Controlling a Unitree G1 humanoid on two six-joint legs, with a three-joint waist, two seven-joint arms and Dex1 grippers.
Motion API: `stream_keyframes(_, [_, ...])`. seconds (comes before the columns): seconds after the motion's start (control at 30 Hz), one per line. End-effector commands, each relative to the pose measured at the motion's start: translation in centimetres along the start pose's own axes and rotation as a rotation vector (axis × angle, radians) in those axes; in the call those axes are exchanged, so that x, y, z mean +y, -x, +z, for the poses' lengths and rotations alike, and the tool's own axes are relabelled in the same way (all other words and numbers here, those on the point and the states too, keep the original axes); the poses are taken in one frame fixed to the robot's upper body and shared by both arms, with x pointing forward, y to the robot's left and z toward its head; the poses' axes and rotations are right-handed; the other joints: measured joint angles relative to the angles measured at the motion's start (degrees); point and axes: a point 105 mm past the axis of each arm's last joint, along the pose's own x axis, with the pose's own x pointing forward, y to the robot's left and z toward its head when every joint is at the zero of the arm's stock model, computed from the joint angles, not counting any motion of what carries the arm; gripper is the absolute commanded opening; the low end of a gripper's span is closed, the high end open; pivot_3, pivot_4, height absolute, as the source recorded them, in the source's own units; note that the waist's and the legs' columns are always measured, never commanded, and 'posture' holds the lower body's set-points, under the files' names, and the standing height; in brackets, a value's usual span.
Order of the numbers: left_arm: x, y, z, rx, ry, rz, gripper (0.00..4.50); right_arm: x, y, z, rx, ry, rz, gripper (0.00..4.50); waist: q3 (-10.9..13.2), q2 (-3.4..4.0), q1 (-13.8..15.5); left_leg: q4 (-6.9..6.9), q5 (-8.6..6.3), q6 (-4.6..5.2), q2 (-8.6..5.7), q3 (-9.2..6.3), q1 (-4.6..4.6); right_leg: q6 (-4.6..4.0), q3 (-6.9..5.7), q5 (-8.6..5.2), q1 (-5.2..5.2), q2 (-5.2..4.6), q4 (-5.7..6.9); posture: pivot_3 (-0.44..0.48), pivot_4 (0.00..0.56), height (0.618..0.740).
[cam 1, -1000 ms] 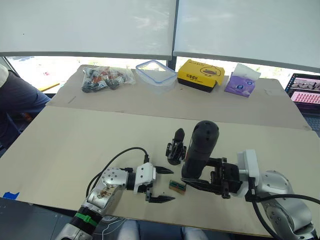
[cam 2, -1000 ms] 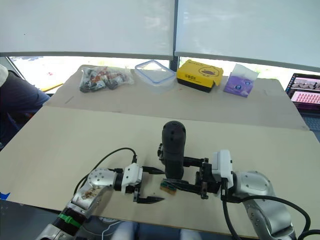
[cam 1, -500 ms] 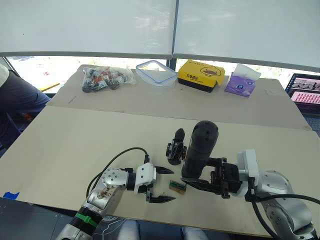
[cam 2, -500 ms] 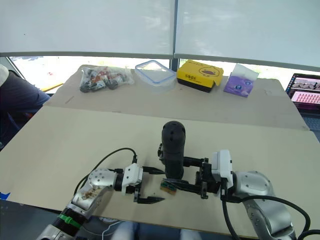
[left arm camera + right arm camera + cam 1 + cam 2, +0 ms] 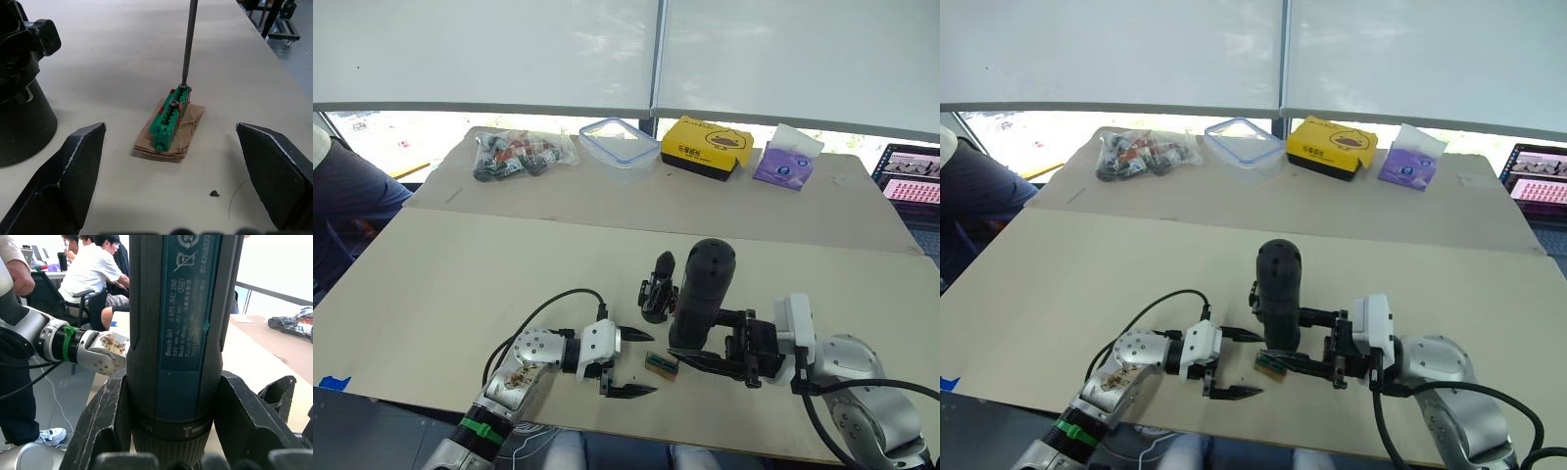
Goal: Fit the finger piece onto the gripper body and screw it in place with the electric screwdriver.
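My right gripper is shut on the electric screwdriver, a thick black tool held upright near the table's front edge. Its thin metal bit points down and its tip rests on a small green block lying on a scrap of brown paper. The block sits between the fingers of my left gripper, which is open. The gripper body, black with one pointed finger, stands just behind the block; its round base is in the left wrist view. The finger piece is the pointed finger on the gripper body.
At the back of the table lie a bag of parts, a clear plastic container, a yellow box and a purple packet. A laptop is at far right. A person's arm shows at the left edge.
The right gripper and the screwdriver have moved very slightly down. The left gripper and the green block have not moved.
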Motion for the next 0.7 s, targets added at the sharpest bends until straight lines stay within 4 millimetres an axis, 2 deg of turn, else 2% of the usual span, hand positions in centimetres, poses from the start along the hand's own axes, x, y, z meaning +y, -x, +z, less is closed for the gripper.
stream_keyframes(0.03, [-1.89, -1.03, -1.80, 0.039, 0.079, -0.062, 4.50, 0.21, -0.11, 1.15, -0.038, 0.055, 0.011, 1.93, 0.0, 0.00, 0.0, 0.00, 0.00, 0.00, 0.00, 0.00, 0.00, 0.00, 0.00, 0.00, 0.00, 0.00, 0.00, 0.000, 0.150, 0.740])
stream_keyframes(0.7, [-1.85, -0.98, -2.44, 0.051, 0.090, -0.042, 4.50, 0.08, -0.35, 1.08, -0.037, 0.052, 0.028, 1.93, 0.0, 0.00, 0.0, 0.00, -0.04, -0.06, -0.02, -0.01, 0.01, 0.00, 0.00, 0.00, 0.05, -0.01, -0.09, 0.000, 0.150, 0.740])
